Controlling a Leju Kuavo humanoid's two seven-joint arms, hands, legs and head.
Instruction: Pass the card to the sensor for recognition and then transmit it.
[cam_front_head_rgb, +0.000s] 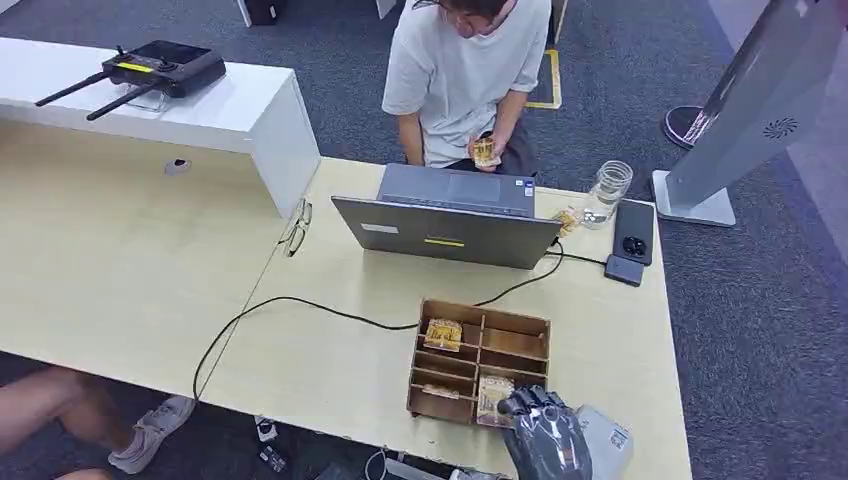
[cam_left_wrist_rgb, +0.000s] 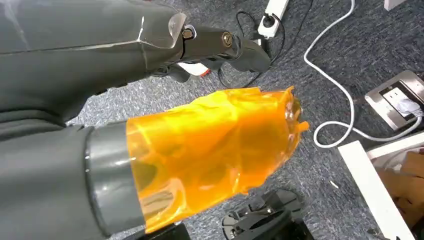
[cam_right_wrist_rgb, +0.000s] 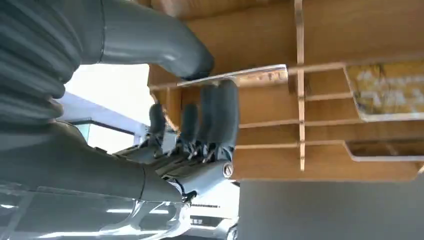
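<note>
Here a card is pinched edgewise by the right hand over the wooden tray; it could be dropped if snagged on a divider. The left hand's grip cannot be told.

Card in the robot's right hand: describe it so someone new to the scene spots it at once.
Start at the open laptop on the pale wooden table; nearer the robot sits a brown wooden divider box. At its near right corner the right hand pinches a yellowish card. Unlike the card lying alone in a far-left compartment, this one is under the dark fingers.
</note>
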